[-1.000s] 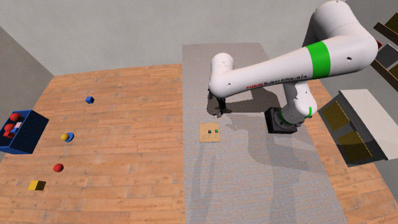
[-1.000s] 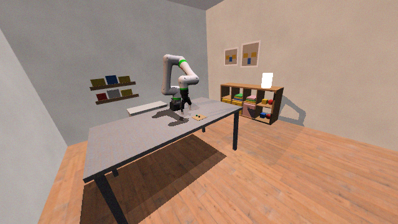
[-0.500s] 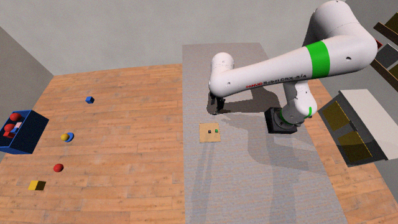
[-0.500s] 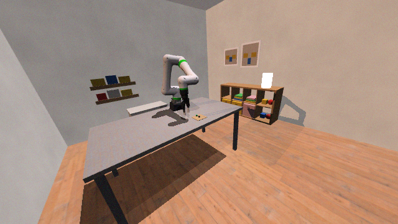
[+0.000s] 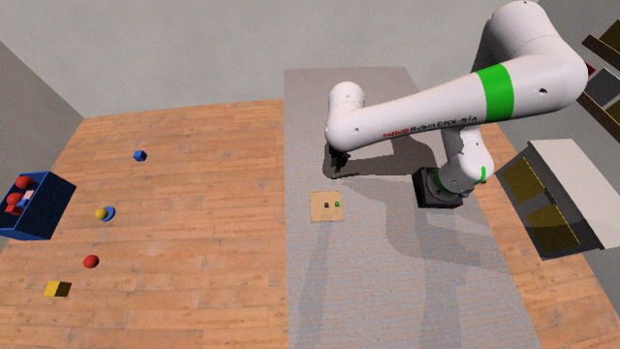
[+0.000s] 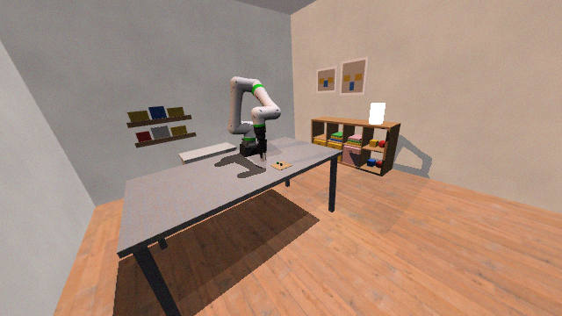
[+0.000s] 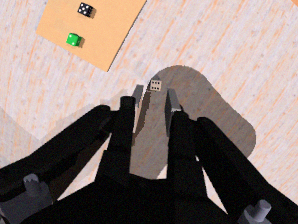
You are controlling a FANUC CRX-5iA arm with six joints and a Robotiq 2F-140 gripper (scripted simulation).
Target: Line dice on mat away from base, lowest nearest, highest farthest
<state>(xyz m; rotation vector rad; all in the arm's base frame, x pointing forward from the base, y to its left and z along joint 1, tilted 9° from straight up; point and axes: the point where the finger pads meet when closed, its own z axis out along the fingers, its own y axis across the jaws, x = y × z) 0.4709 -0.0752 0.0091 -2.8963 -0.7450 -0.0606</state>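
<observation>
The tan mat (image 5: 326, 208) lies on the grey table, also seen in the wrist view (image 7: 93, 15). A black die (image 7: 84, 8) and a green die (image 7: 73, 39) sit on it; both show in the overhead view, black (image 5: 326, 205) and green (image 5: 337, 204). A white die (image 7: 154, 86) lies on the table off the mat. My gripper (image 7: 154, 97) is low over the table with its fingers drawn in on either side of the white die. A small gap shows on each side of the die. In the overhead view the arm hides the white die and part of the gripper (image 5: 335, 167).
The robot base (image 5: 438, 188) stands on the table to the right of the mat. A white bench with yellow panels (image 5: 557, 199) is beyond the table's right side. Toys and a blue bin (image 5: 29, 204) lie on the wooden floor.
</observation>
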